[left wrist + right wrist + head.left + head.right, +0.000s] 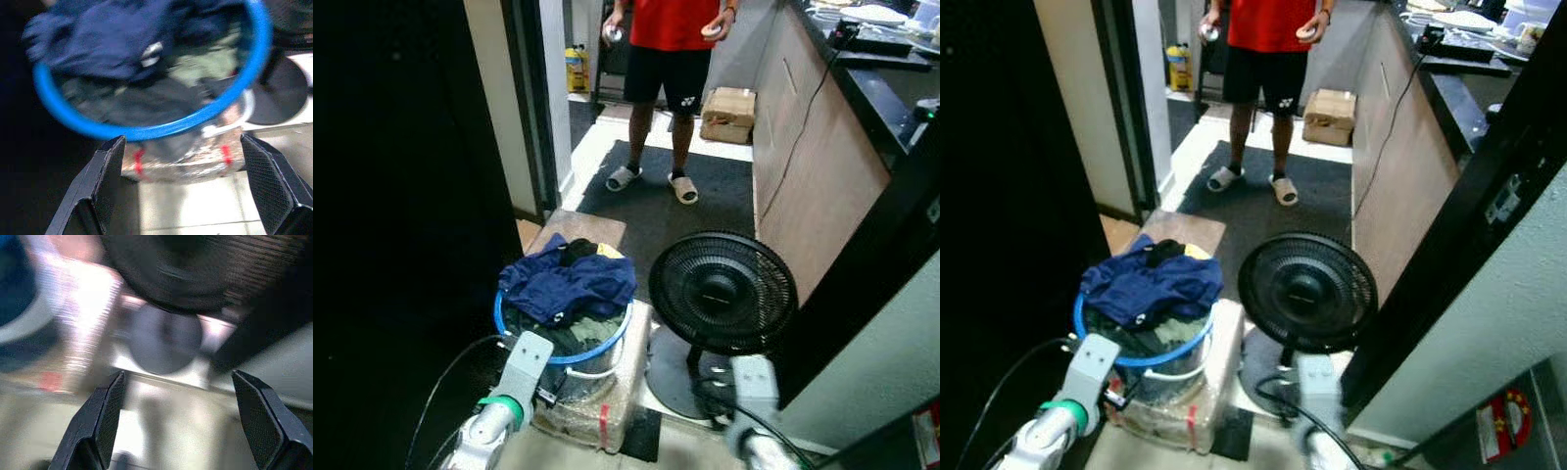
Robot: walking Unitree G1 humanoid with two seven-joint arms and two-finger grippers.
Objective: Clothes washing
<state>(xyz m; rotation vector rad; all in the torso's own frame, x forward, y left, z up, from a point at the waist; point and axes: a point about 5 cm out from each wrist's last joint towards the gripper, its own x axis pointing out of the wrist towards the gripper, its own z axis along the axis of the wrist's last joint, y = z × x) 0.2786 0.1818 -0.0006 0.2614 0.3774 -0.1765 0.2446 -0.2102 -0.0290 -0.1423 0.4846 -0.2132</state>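
A long wood-fronted counter with a black top [822, 166] runs along the right side of the room into the distance, and a dark grey floor mat [675, 201] lies beside it. On the far end of that mat stands a person in a red shirt, black shorts and pale slippers [666, 69], with a brown cardboard box [728, 115] on the floor just behind them. Nearer, right of centre, a black round floor fan [722, 292] stands upright on its disc base. Just left of the fan sits the blue-rimmed laundry basket [570, 354], piled with clothes and topped by a crumpled navy blue garment [570, 284]; it rests on a clear plastic-wrapped bundle with red tape [607, 406]. The left gripper [181, 183] hangs just short of the basket's near rim, fingers spread wide apart and holding nothing. The right gripper [173, 418] hovers near the fan's base, its fingers likewise wide apart and empty.
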